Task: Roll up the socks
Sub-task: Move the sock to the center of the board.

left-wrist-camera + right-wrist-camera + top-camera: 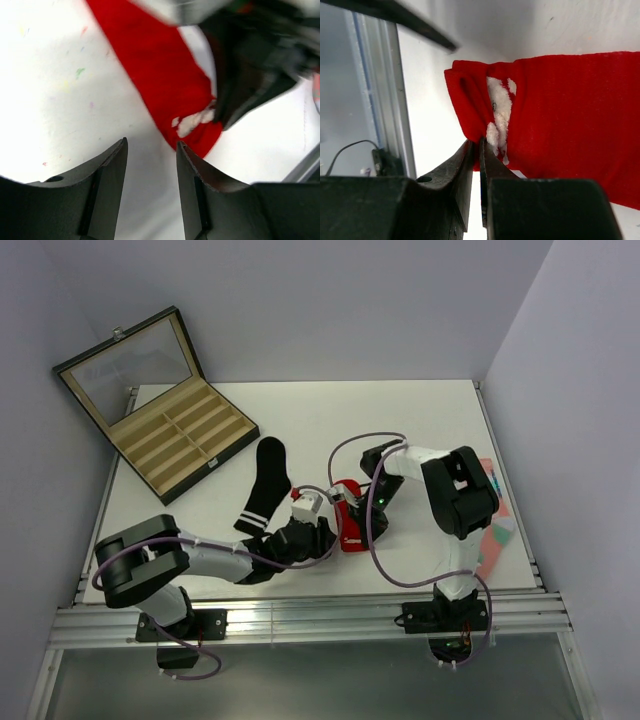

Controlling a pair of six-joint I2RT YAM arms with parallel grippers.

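The red sock (350,532) lies on the white table (400,420) near the front middle, with the white pattern at its near end (192,121). My right gripper (356,512) is shut on the edge of that end, next to the white pattern (497,107); the jaws (476,141) pinch a fold of red fabric (560,125). My left gripper (151,143) is open and empty, just short of the red sock (160,70), its tips over bare table. The black sock (266,486) with two white cuff stripes lies flat to the left of both grippers.
An open black case (160,405) with a glass lid and wooden compartments stands at the back left. A salmon-pink sock (497,525) with green and white patches lies at the right edge, behind the right arm. A metal rail (300,615) runs along the table's front.
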